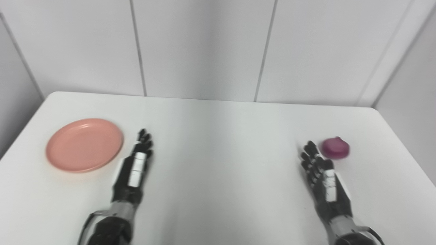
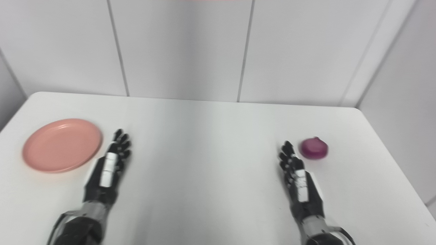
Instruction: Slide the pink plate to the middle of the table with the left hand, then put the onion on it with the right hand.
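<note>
A round pink plate (image 1: 84, 144) lies flat on the white table (image 1: 221, 136) at the left side. Just right of its rim rests my left hand (image 1: 135, 166), fingers stretched forward and apart, holding nothing and not touching the plate. A purple onion (image 1: 336, 148) sits on the table at the right. My right hand (image 1: 322, 173) lies close to the onion's left, open with fingers extended, a small gap between them. In the right eye view the plate (image 2: 62, 144), onion (image 2: 314, 148), left hand (image 2: 109, 166) and right hand (image 2: 298, 173) show the same layout.
Grey panelled walls (image 1: 204, 47) rise behind the table's far edge and close in on both sides. The table's rounded far corners are visible at left and right.
</note>
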You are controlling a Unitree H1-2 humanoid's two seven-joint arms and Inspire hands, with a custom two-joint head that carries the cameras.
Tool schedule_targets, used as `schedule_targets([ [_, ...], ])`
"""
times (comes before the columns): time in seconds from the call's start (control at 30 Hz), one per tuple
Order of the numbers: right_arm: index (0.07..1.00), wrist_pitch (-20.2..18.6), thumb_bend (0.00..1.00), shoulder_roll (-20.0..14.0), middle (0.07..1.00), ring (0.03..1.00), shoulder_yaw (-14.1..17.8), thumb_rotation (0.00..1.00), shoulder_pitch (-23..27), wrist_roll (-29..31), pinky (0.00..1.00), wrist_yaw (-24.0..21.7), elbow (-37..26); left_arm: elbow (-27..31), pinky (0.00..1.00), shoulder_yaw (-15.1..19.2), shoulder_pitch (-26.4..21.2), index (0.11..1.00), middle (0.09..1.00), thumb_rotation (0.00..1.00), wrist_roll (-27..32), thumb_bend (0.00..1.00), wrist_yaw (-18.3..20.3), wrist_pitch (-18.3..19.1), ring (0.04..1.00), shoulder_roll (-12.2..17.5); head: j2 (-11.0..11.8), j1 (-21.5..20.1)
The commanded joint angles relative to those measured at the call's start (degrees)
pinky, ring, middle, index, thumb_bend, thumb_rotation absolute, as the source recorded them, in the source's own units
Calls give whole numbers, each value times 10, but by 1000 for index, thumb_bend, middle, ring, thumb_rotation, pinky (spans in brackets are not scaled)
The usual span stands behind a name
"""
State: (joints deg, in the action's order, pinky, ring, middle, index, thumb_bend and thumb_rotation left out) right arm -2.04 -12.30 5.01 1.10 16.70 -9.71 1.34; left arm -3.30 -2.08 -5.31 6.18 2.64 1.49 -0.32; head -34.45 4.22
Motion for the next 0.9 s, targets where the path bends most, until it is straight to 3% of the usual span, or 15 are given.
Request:
schedule_targets([
  [0.0, 1000, 8, 935, -4, 1000, 1000, 2, 997, -33, 13, 1000, -30, 46, -20, 1000, -9, 17, 1000, 1000, 921, -10, 913, -6, 4, 1000, -17, 7, 18],
  [0.13, 1000, 19, 847, -13, 1000, 1000, 9, 1000, -34, 19, 1000, -46, 60, -27, 1000, -13, 17, 1000, 1000, 902, -21, 887, -10, -5, 1000, -31, 20, 43],
  [0.27, 1000, 30, 824, -20, 1000, 1000, 14, 1000, -33, 25, 1000, -63, 75, -40, 1000, -16, 15, 1000, 1000, 908, -35, 837, -16, -16, 1000, -43, 34, 59],
  [0.47, 1000, 30, 838, -23, 1000, 1000, 22, 1000, -35, 29, 1000, -75, 83, -66, 1000, -17, 12, 1000, 1000, 917, -45, 827, -22, -36, 1000, -52, 64, 81],
  [0.87, 1000, 24, 866, -28, 1000, 1000, 32, 1000, -36, 35, 1000, -90, 99, -111, 1000, -24, 4, 1000, 1000, 946, -70, 794, -36, -73, 1000, -61, 97, 118],
])
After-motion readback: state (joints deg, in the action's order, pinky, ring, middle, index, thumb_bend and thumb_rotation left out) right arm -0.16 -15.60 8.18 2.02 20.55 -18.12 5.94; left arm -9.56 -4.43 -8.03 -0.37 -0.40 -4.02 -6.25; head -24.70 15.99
